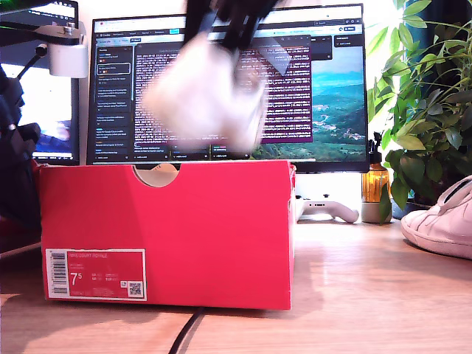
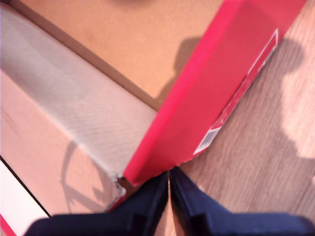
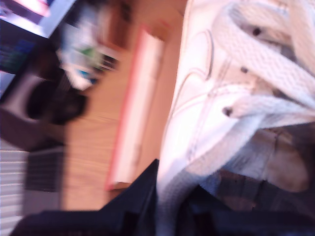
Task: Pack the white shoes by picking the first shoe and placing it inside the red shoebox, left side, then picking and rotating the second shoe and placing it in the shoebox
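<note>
Red shoebox (image 1: 214, 236) label (image 1: 96, 273) reads "7.5" (smaller print seemingly illegible).

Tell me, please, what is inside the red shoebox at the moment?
The first wrist view shows bare cardboard floor and pale paper inside the red shoebox, with no shoe visible; part stays out of frame. One white shoe hangs above it.

My second gripper (image 3: 170, 196) hangs high in the exterior view, its dark arm (image 1: 225, 22) coming down from the top edge near the middle, blurred. Its jaws are clamped on a lace of a white shoe (image 1: 203, 92), which it carries in the air; in the second wrist view its dark fingers (image 3: 135, 196) press against the shoe's side. My first gripper (image 2: 170, 194) has its two dark fingers drawn together with only a thin slit between them and nothing held, and I cannot pick it out in the exterior view.
</note>
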Controlling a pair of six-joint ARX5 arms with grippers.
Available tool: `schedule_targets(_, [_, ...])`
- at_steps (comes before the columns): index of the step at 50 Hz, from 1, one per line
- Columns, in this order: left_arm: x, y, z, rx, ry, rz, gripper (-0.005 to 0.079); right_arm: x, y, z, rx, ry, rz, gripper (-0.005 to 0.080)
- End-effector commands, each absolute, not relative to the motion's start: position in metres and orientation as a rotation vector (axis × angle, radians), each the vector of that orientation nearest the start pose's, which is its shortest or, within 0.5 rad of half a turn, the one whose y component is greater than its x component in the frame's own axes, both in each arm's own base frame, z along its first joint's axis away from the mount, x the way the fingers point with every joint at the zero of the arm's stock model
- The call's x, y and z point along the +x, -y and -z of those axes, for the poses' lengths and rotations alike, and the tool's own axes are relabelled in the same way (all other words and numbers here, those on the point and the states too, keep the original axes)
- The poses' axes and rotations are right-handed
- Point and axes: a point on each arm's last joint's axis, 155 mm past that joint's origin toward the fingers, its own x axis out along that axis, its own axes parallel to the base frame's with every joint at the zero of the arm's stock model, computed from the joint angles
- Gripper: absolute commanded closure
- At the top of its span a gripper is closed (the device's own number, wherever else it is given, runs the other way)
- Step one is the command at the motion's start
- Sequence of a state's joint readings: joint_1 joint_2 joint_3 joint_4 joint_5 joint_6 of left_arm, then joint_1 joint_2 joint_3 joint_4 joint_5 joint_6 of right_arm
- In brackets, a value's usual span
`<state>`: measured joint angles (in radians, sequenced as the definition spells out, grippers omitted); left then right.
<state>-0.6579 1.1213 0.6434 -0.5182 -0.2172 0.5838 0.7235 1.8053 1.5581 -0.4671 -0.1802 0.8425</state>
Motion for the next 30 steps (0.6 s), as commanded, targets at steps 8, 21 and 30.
schedule_targets(8, [0.253, 0.146, -0.076, 0.959, -0.765, 0.671, 0.0762, 0.375, -0.391, -0.19, 0.563, -0.995, -0.539, 0.0765])
schedule_targets(21, [0.247, 0.155, -0.076, 1.005, -0.739, 0.717, 0.0762, 0.38, -0.397, -0.174, 0.561, -1.007, -0.531, 0.0765])
schedule_targets(30, [0.247, 0.155, -0.076, 1.007, -0.739, 0.718, 0.0762, 0.378, -0.394, -0.159, 0.502, -1.032, -0.53, 0.0765])
